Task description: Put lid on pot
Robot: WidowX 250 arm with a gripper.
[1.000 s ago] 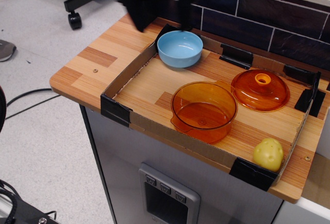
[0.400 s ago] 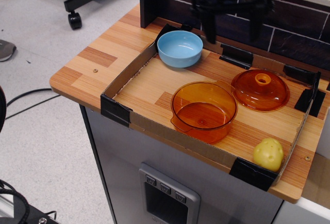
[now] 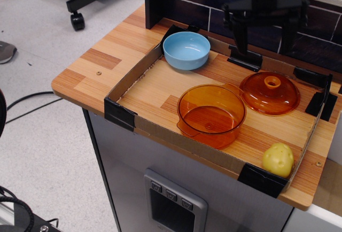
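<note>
The orange pot (image 3: 211, 115) stands open in the middle of the cardboard tray (image 3: 176, 141), empty. The domed orange lid (image 3: 269, 93) with its ring knob lies flat on the tray floor, just right of and behind the pot, touching its rim handle. My gripper (image 3: 264, 46) hangs above the back of the tray, over the far side of the lid. Its two black fingers (image 3: 240, 37) point down, spread wide apart and empty, well above the lid.
A light blue bowl (image 3: 186, 49) sits in the tray's back left corner. A yellow potato (image 3: 278, 160) lies in the front right corner. A dark tiled wall (image 3: 315, 39) runs behind the tray. Black corner brackets (image 3: 118, 114) edge the tray.
My gripper has moved right along the back of the table, from above the blue bowl to above the lid. The pot, lid, bowl and potato have not moved.
</note>
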